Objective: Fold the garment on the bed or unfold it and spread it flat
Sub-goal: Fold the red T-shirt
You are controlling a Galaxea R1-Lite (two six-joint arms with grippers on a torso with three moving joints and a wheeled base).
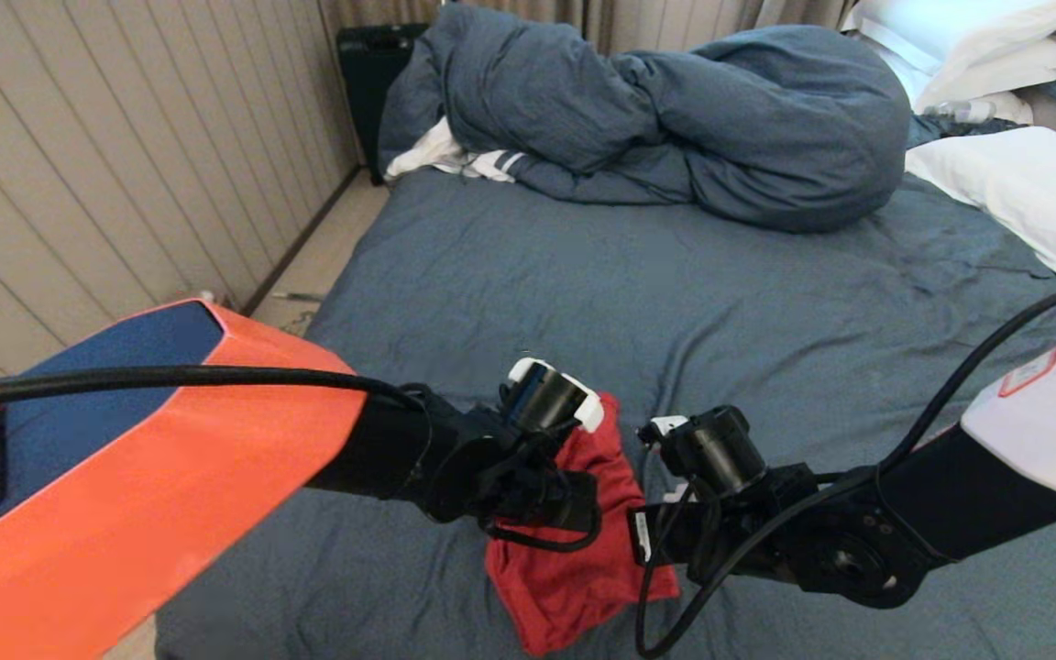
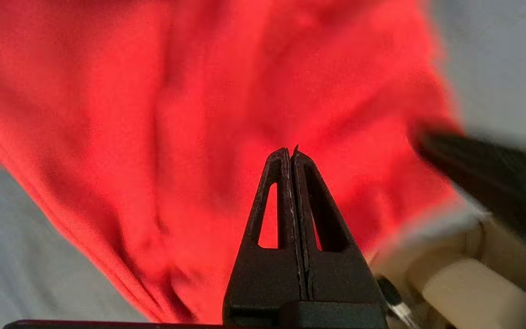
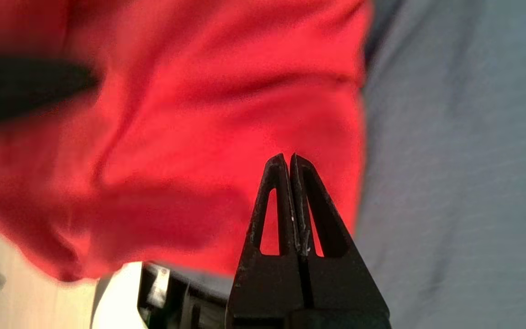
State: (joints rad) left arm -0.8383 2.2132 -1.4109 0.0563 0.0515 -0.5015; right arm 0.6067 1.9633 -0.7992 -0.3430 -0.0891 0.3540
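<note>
The crumpled red cotton T-shirt [image 1: 574,559] lay bunched at the near edge of the bed with the wrinkled blue-grey sheet [image 1: 675,302]. Above it, left gripper [image 2: 291,153] and right gripper [image 3: 289,159] hovered close together, both jaws pressed together, gripping nothing.

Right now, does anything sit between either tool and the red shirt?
Nothing visible. The left tool and right tool are both shut, empty, directly over the red shirt on the bed.
</note>
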